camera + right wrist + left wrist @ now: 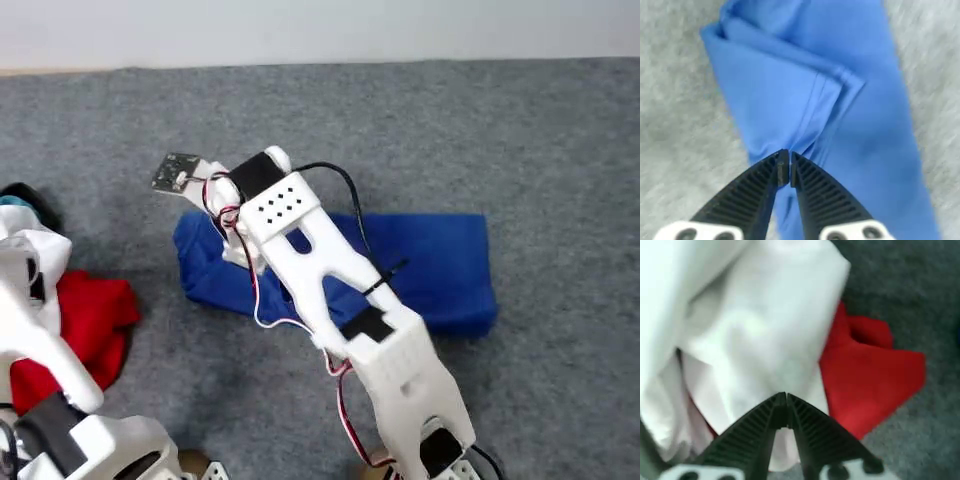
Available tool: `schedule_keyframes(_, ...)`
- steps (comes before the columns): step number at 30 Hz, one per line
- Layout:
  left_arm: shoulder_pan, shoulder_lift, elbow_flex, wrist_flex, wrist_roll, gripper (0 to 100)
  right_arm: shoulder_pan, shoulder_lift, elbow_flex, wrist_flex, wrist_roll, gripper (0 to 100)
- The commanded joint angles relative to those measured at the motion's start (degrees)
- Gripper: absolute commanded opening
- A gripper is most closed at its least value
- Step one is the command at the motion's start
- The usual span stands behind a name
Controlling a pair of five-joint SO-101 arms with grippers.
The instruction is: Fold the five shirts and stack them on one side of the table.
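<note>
- Held above the blue shirt (790, 90), the right gripper (785, 167) has its ribbed black fingers (752, 192) drawn together, with nothing between the tips.
- Creases in the blue fabric run in toward the spot beneath the fingers, and a stitched hem edge lies just beyond the tips.
- Seen from the high view, the right arm stretches across the blue shirt (440, 270), which lies near the middle of the grey table (450, 130) as a long, roughly rectangular band, already folded over on itself.
- Its end under the arm's wrist looks bunched and uneven; the other end is squarer and flatter.
- Pressed together at the tips, the left gripper (786, 402) sits right against the white shirt (755, 330); whether any cloth is caught between its fingers cannot be told.
- The white shirt is rumpled, in loose, soft folds, and overlaps the red shirt (870, 375).
- The red shirt (95, 310) lies crumpled on the table's left side, beside the left arm and well apart from the blue one.
</note>
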Motion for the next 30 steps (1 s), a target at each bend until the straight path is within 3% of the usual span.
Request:
schedule_keyframes(1,2.5,-4.9,-0.6,3.1,-0.8,1,-1.0,-7.5,7.2,2.3,-3.3,0.9)
schedule_keyframes(7,11.0,-13.1,-0.3,4.8,-0.9,1,-1.2,-3.9,9.8,1.5,-3.2,0.9)
schedule_keyframes(12,16.6,-17.1,-0.3,4.8,-0.6,1,3.4,2.9,9.8,0.7,-3.2,0.9)
schedule_keyframes(23,16.8,-17.4,-0.1,3.4,-0.9,1,5.8,5.9,10.3,2.4,-3.3,0.9)
schedule_keyframes(30,14.1,-17.9,-0.6,3.1,-0.7,1,6.5,-2.1,10.5,2.5,-3.3,0.9)
